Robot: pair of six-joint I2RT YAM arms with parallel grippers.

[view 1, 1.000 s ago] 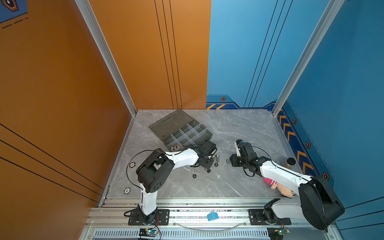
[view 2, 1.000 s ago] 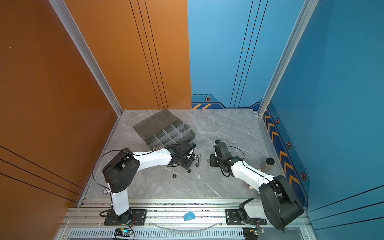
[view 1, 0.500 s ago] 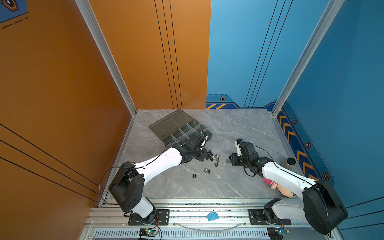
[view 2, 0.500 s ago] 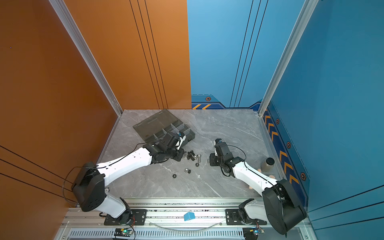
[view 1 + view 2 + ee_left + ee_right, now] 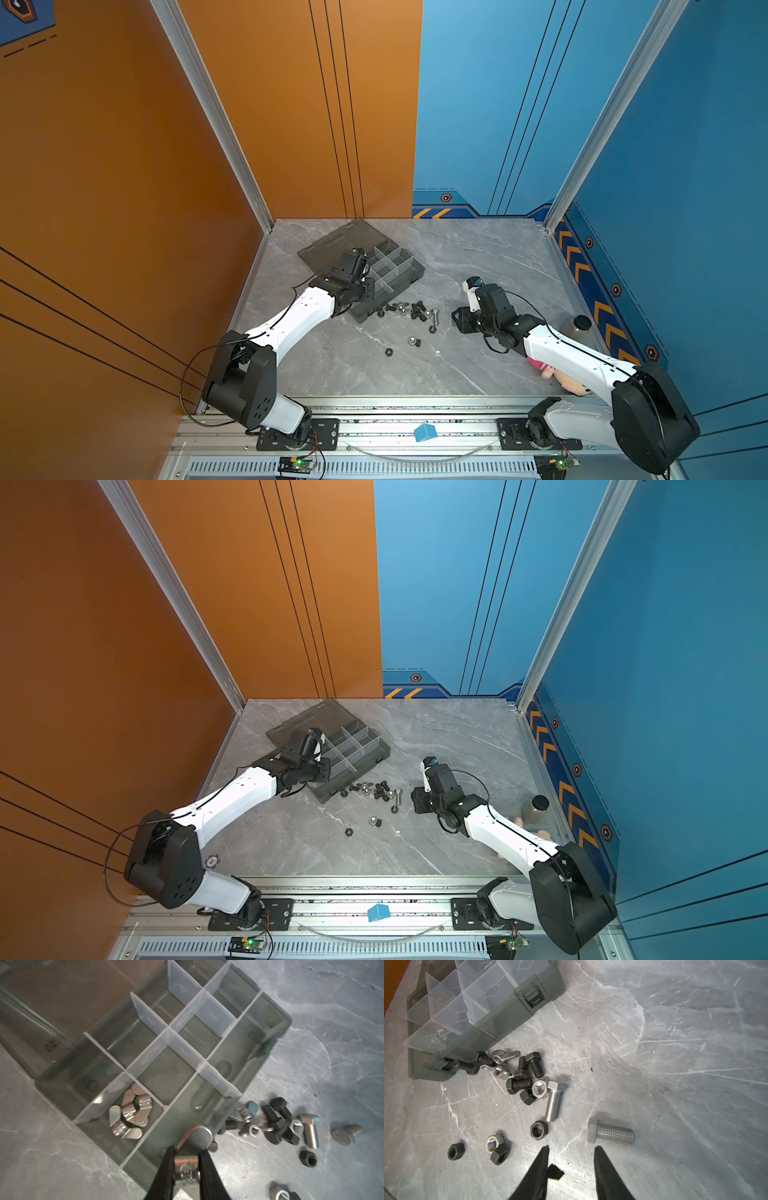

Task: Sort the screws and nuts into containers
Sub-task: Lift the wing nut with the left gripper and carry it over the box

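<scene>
In the left wrist view my left gripper (image 5: 187, 1152) is shut on a shiny silver wing nut (image 5: 200, 1136), held over the near corner of the smoky-grey organizer box (image 5: 276, 1028). One of its containers (image 5: 97, 1093) holds several silver wing nuts (image 5: 128, 1114). Loose black and silver screws and nuts (image 5: 411, 311) lie beside the box in both top views. My right gripper (image 5: 572, 1149) is open and empty well above the table, with a silver bolt (image 5: 611, 1135) lying below, beyond the fingertips. A silver bolt (image 5: 553, 1103) and black nuts (image 5: 539, 1129) lie ahead of it.
The box's flat lid (image 5: 340, 245) lies open toward the back wall. A black-capped small bottle (image 5: 575, 328) stands by the right wall. A pink plush toy (image 5: 557, 376) lies under the right arm. A blue block (image 5: 424, 432) sits on the front rail.
My left arm has swung from the loose pile back over the organizer box, its gripper staying shut. The right arm has hardly moved.
</scene>
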